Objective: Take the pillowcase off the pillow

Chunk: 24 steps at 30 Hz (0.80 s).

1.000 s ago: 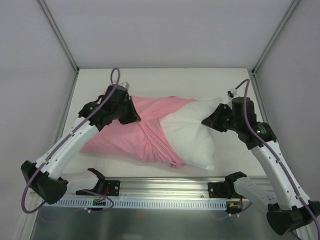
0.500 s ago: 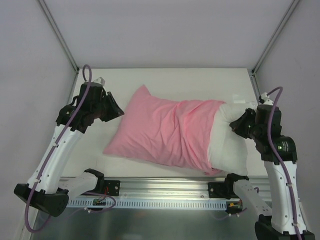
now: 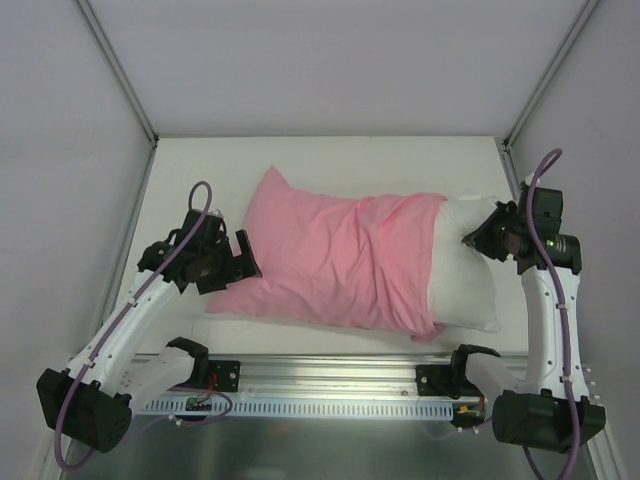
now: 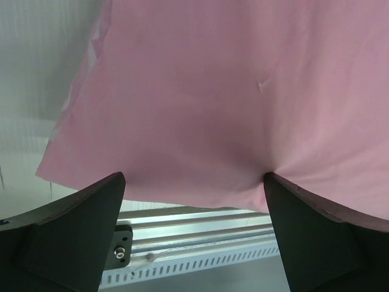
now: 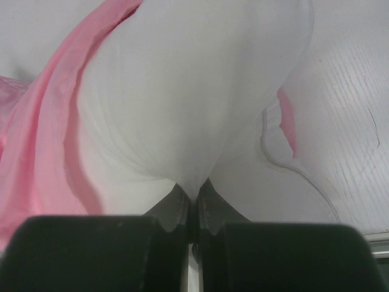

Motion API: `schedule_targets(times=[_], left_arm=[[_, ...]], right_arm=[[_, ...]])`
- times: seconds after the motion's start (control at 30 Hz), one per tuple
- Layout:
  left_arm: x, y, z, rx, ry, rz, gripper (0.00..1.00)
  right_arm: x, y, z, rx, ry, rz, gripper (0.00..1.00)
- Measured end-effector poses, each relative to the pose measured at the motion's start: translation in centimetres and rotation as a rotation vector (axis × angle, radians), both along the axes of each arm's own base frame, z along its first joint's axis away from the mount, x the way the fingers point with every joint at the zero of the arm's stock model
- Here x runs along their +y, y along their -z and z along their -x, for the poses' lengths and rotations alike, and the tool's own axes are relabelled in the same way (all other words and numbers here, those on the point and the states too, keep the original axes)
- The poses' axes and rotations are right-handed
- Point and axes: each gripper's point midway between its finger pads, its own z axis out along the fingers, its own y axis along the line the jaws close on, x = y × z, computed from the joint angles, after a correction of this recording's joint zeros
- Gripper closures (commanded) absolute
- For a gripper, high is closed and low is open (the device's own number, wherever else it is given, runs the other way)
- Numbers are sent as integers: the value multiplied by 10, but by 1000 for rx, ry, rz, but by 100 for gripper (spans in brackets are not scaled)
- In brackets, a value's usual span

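Pillow (image 3: 468, 290) and pillowcase (image 3: 340, 260) lying together on the white desk (image 3: 330, 155), roughly midway between the two arms. The long axis runs left to right across the desk, parallel to the aluminium rail (image 3: 330, 372) at the near edge. The closed end of the pillowcase faces the left arm, and its far-left corner rises to a point directed toward the back wall. The open mouth of the pillowcase faces right, where the bare white end of the pillow protrudes and is held up off the desk by the right hand. Pink fabric covers most of the pillow's length, with diagonal folds near the mouth. Left hand (image 3: 247, 256) sits at the near-left edge of the pillowcase with its jaws spread wide and nothing clamped. In the left wrist view the pink cloth (image 4: 200, 103) spans the gap just beyond the fingertips (image 4: 91, 207). Right hand (image 3: 476, 236) is closed tightly on a pinch of the pillow's white cover (image 5: 194, 121) at the far-right corner.
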Motion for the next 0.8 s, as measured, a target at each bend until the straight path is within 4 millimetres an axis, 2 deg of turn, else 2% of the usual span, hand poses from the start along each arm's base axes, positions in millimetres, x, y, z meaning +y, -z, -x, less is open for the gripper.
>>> schedule_targets(times=[0.1,0.13,0.17,0.2,0.23,0.27,0.3,0.4,0.5,0.63,0.77,0.8], left_arm=[[-1,26,8,52,4,0,1],[-3,31,9,64,11,10,4],[-6,36,8,73,17,21,13],[-10,40,8,83,24,40,27],[-14,43,7,92,29,59,71],[-18,44,7,96,36,76,94],[-23,43,5,91,48,98,100],[-28,36,0,56,61,123,100],[-20,20,-5,13,28,114,100],[10,-22,-24,-99,-100,105,100],[37,-68,-35,-182,-199,123,100],[48,-75,-38,-195,-247,131,100]], right_arm=[[1,1,-4,2,-4,-21,99],[1,2,-6,4,-7,-28,99],[1,2,-7,7,-8,-35,99],[1,4,-10,11,-7,-40,99],[0,5,-12,15,-7,-45,99],[0,6,-15,21,-5,-51,99],[-1,7,-17,28,-3,-58,99],[-3,9,-24,43,6,-75,99],[-5,4,-28,37,22,-96,99],[-5,-15,-26,16,42,-150,99],[-5,-31,-15,13,84,-295,99],[-5,-33,-12,15,98,-324,99]])
